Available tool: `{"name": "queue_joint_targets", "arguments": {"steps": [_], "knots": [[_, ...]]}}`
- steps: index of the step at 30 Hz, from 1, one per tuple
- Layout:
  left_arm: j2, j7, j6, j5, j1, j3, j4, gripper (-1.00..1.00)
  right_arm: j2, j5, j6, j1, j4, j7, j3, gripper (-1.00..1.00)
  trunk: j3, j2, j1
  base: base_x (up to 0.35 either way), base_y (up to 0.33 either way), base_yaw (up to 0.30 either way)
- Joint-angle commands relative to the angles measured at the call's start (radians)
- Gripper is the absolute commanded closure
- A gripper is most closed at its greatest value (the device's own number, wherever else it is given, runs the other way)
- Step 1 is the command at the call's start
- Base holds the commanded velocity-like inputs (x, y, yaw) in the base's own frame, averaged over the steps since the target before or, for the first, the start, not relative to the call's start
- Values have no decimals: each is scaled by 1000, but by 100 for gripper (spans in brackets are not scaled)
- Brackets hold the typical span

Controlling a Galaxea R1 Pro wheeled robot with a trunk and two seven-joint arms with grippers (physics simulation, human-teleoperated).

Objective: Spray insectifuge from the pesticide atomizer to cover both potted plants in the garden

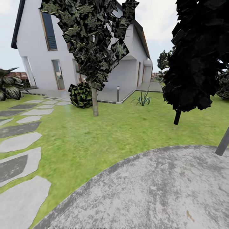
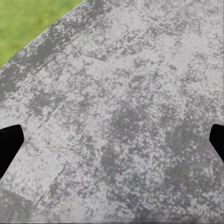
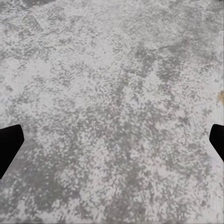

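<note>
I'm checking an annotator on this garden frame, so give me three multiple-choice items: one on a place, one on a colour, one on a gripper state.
1. Where does the stepping-stone path lie in the head view?
A. on the left, across the lawn
B. on the right, under the dark tree
C. across the middle of the patio

2. What colour are the walls of the house?
A. red
B. white
C. brown

3. How does the left gripper stand?
A. shut on a bottle
B. shut on nothing
C. open, with nothing in it

Answers: 1 A, the grey slabs run up the left side over the lawn. 2 B, the walls are plainly white. 3 C, the dark fingertips sit far apart at the picture's edges with bare patio between them.
</note>
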Motion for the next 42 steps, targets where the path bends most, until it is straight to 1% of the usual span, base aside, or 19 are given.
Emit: {"name": "queue_joint_targets", "arguments": {"steps": [1,10,28,38,42], "knots": [[0,2,-3,0,-1,0,2,-100,0,1,-3,0,0,0,0,-100,-2,-1,0,-135,88,226],[-1,4,-3,0,-1,0,5,-100,0,1,-3,0,1,-1,-1,-100,-11,-1,0,-246,178,227],[-4,4,-3,0,-1,0,6,-100,0,1,-3,0,1,-2,-1,-100,-29,-1,0,-260,226,226],[-2,4,-3,0,-1,0,6,-100,0,1,-3,0,0,-2,-1,-100,-39,-1,0,-137,271,224],[-2,4,-2,-1,-1,0,6,-100,0,1,-3,0,0,-2,-1,-100,-43,-1,0,-18,87,224]]}}
